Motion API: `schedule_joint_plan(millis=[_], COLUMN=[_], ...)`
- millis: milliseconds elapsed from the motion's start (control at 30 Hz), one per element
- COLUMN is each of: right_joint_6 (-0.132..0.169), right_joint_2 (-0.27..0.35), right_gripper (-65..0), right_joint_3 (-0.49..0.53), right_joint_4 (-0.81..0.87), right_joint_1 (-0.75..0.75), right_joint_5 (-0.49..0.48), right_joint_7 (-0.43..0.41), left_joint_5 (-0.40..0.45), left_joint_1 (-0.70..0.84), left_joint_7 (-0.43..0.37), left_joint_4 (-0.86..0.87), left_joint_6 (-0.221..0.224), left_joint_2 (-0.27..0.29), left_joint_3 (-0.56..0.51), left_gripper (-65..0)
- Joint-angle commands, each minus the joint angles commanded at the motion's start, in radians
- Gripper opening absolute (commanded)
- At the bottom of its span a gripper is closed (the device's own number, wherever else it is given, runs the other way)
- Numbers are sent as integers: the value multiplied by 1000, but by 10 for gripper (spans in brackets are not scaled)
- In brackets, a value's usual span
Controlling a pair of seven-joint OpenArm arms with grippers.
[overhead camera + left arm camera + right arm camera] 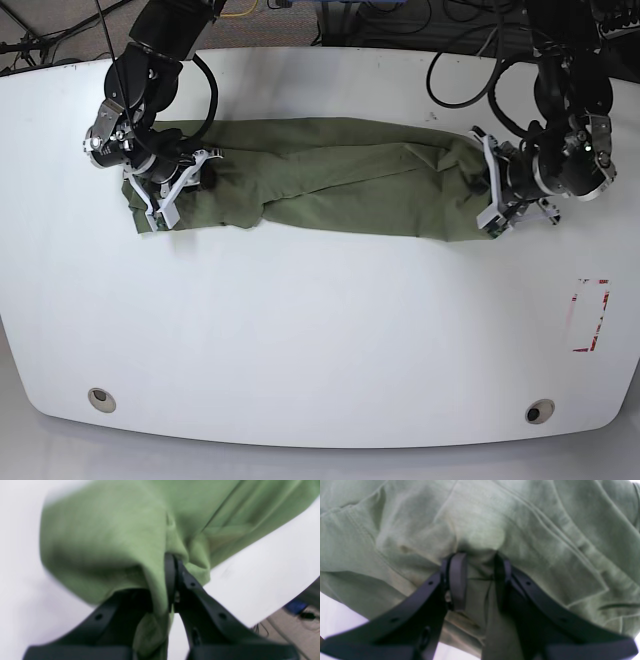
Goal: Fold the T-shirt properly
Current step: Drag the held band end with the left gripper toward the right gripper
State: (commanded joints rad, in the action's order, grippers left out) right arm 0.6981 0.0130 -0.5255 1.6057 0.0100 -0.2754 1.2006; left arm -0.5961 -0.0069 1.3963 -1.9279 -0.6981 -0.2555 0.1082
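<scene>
Gripping T-shirt (pixel 330 185) ends | left tool (pixel 172 562) clenched on fabric | right tool (pixel 476 562) clenched on fabric

I have the T-shirt (pixel 330 190) stretched between my grippers on the table (pixel 320 340): left gripper (pixel 492 190) clamped at one end, right gripper (pixel 172 195) pinching the other.

The olive-green T-shirt (pixel 330 190) lies stretched into a long, rumpled band across the far half of the white table (pixel 320 340), running left to right, its two ends bunched and creased, seams showing.
</scene>
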Motion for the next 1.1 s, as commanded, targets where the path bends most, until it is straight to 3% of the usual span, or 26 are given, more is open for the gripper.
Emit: schedule_joint_plan(millis=[233,433,833,967,1100], right_joint_6=[0,0,0,0,0], right_joint_2=[-2,-2,-2,-2,-2], right_gripper=[-468,-468,-468,-468,-468], right_joint_3=[2,2,2,2,2], right_joint_4=[0,0,0,0,0], right_joint_1=[0,3,0,0,2], right_joint_5=[0,0,-2,-2,-2], right_joint_7=[0,0,0,0,0], left_joint_5=[6,6,2,3,-2], left_joint_1=[-55,-84,-107,-109,-129], left_joint_7=[0,0,0,0,0], left_joint_4=[25,121,178,178,175], left_joint_6=[0,0,0,0,0], left_joint_2=[115,166,187,222,250], left_joint_3=[-61,-94,-94,-94,-98], left_gripper=[-633,-628,-589,-586,-503])
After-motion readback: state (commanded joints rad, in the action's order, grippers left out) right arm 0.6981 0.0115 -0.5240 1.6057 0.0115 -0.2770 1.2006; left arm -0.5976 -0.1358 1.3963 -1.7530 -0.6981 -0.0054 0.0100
